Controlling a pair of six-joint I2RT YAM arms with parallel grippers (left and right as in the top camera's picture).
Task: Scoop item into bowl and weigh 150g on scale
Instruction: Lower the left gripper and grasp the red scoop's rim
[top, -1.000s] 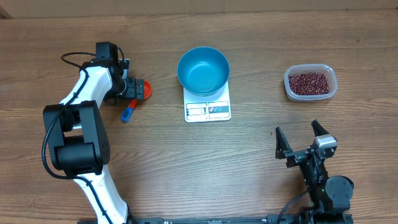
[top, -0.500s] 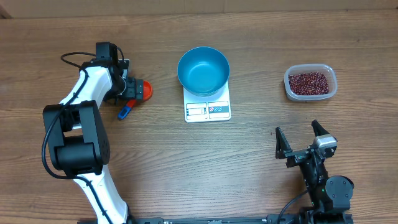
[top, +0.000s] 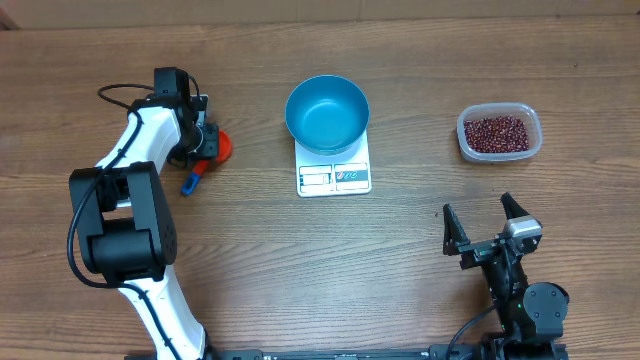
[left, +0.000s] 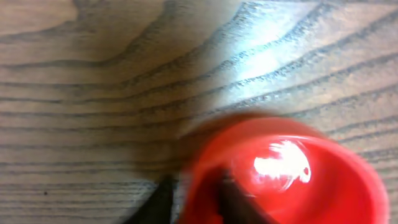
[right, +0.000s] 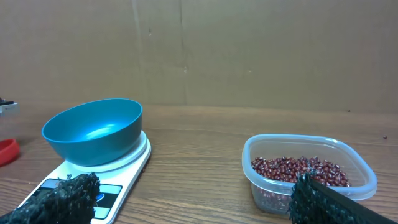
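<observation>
Risk of slipping or twisting on the lift, with the left gripper (left: 196, 180) pinched only on the thin rim of the red scoop (top: 216, 147), one finger inside the cup and one outside. Beans (top: 498, 132) well apart from it, heaped in the clear tub (top: 465, 142) at the far right, with the blue bowl (top: 327, 113) seated on the white scale (top: 334, 178) between and squarely in the way of a low carry. Right gripper (top: 476, 206) parked near the tub, jaws wide apart, empty
</observation>
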